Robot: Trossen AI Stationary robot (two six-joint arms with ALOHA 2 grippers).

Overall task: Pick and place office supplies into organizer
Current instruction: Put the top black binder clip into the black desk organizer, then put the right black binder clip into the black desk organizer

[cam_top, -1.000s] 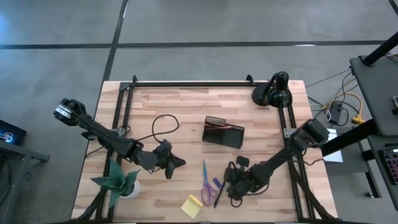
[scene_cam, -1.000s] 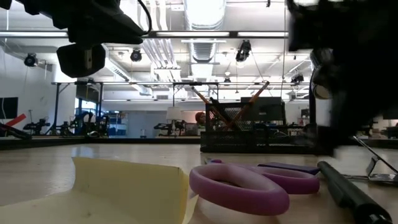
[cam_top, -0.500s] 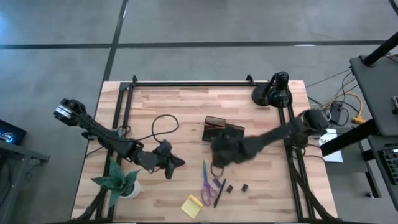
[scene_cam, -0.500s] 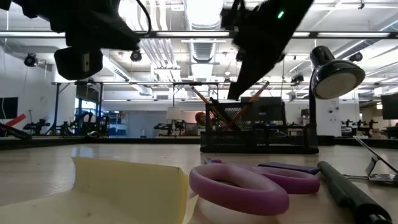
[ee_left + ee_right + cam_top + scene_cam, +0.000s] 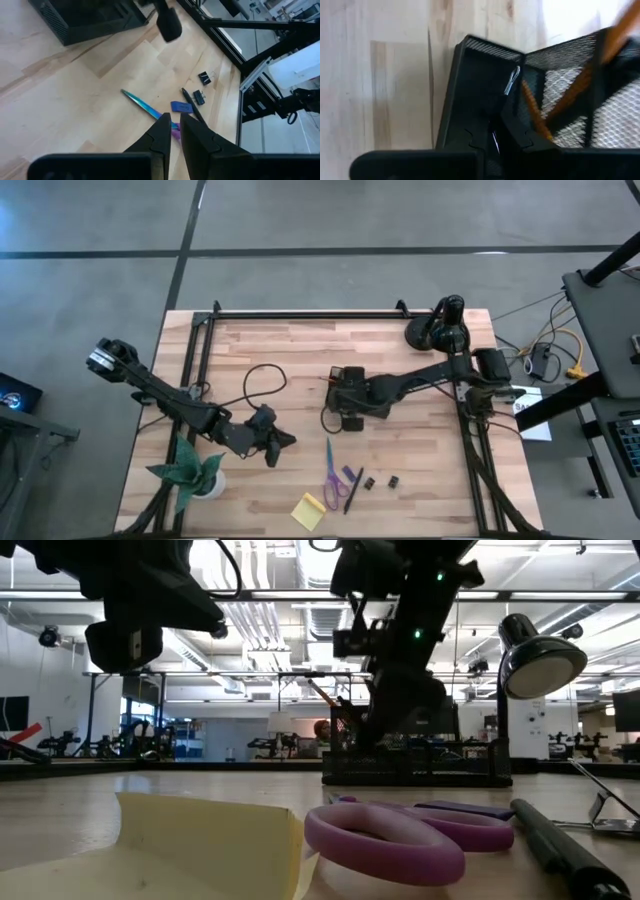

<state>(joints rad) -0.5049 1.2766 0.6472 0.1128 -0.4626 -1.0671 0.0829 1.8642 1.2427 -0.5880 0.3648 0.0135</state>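
The dark mesh organizer (image 5: 345, 373) (image 5: 420, 765) stands mid-table with orange pencils (image 5: 570, 90) leaning in it. My right gripper (image 5: 345, 400) (image 5: 494, 132) hangs over its open compartment (image 5: 470, 90), shut on a small clip. The purple scissors (image 5: 332, 470), purple piece (image 5: 348, 473), black pen (image 5: 352, 490), two black clips (image 5: 368, 482) (image 5: 392, 479) and yellow sticky pad (image 5: 308, 510) lie flat near the near edge. My left gripper (image 5: 285, 442) (image 5: 172, 131) hovers shut, left of the scissors. My right gripper holds a small clip from above, fingers pointing down into the organizer. The clip's silver wire handle (image 5: 512, 80) sticks out beyond the fingertips. Its black body cannot be told from the dark fingers. The clip is lifted clear, over the compartment floor.
A black desk lamp (image 5: 440, 325) (image 5: 540, 655) stands at the far right corner. A green paper plant (image 5: 190, 470) sits at the near left. A black cable (image 5: 265, 380) loops left of the organizer. Bare wood lies between the organizer and the scissors.
My right gripper has risen from beside the clips near the near edge and swung toward the far edge and left, ending over the organizer. Two clips stay on the table where it was.
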